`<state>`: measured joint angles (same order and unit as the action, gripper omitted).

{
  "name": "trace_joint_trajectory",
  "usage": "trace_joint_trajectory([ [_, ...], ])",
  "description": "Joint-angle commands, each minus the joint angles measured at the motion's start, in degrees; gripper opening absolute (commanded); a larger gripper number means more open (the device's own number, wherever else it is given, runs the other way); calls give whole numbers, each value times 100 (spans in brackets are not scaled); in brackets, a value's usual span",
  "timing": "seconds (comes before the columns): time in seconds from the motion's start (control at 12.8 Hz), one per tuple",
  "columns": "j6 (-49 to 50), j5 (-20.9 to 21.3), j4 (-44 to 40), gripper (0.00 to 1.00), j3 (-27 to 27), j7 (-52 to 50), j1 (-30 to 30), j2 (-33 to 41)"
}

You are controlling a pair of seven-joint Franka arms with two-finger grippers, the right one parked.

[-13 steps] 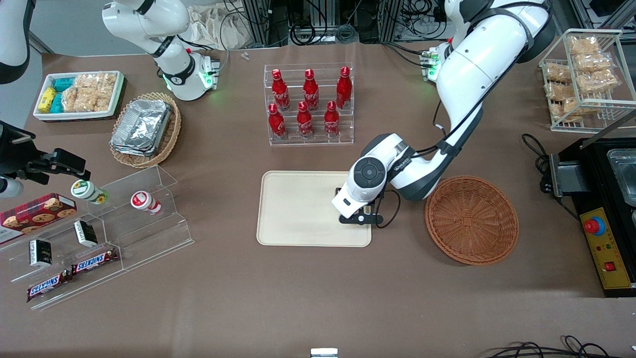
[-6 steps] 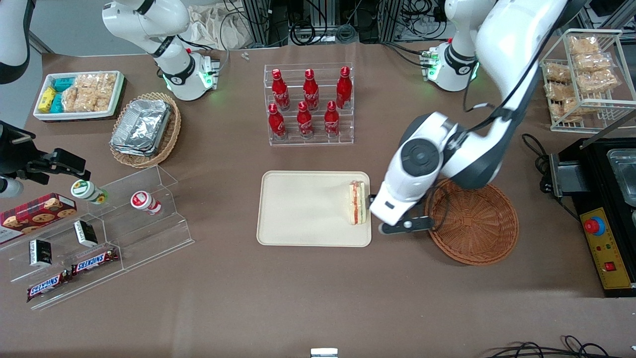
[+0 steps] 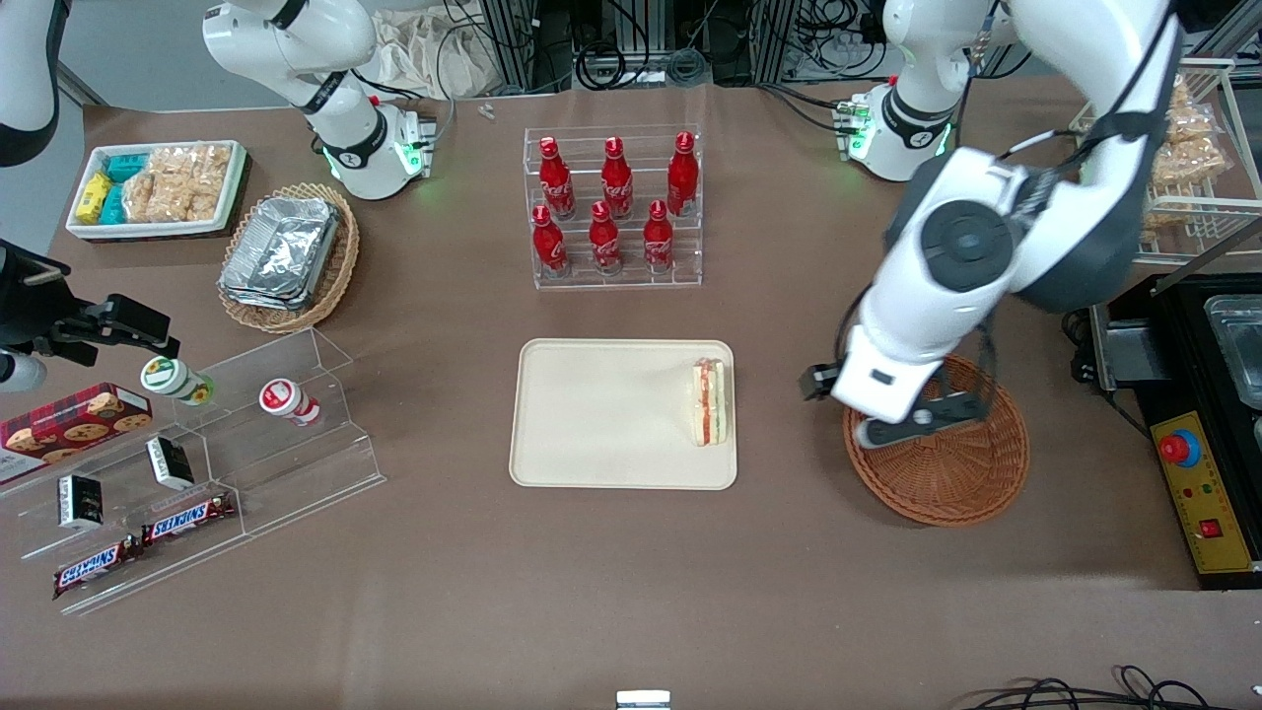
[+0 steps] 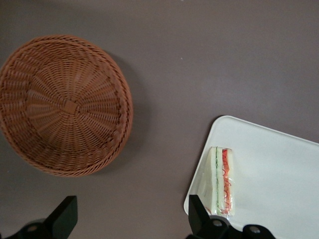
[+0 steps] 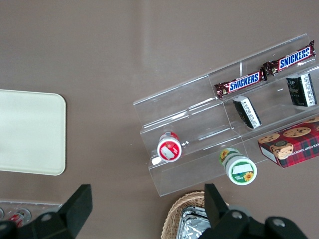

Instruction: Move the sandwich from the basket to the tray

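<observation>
Sandwich [image 3: 710,400] lies at tray [image 3: 592,424] edge nearest basket [image 3: 951,473]; gripper [image 3: 902,426], fingers spread, empty, hovers over basket rim; bare table [image 3: 789,552] between.

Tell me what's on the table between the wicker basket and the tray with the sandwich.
Nothing: the wrist view shows bare brown tabletop between the basket and the tray. The open gripper hovers above that gap; the sandwich lies at the tray's edge.
</observation>
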<state>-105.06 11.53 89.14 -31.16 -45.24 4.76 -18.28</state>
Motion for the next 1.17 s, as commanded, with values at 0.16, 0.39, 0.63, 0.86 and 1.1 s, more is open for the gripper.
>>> trace_joint_trajectory([
  [0.16,3,-572,1130,100,-22,901,814,1281],
  [0.39,-50,-897,1702,100,-4,1656,1262,1879],
  [0.63,-15,-1126,2098,100,5,2649,1702,2345],
  [0.86,99,-1223,2222,100,5,3362,2010,2496],
  [1.1,266,-1223,2021,100,5,3829,2239,2373],
])
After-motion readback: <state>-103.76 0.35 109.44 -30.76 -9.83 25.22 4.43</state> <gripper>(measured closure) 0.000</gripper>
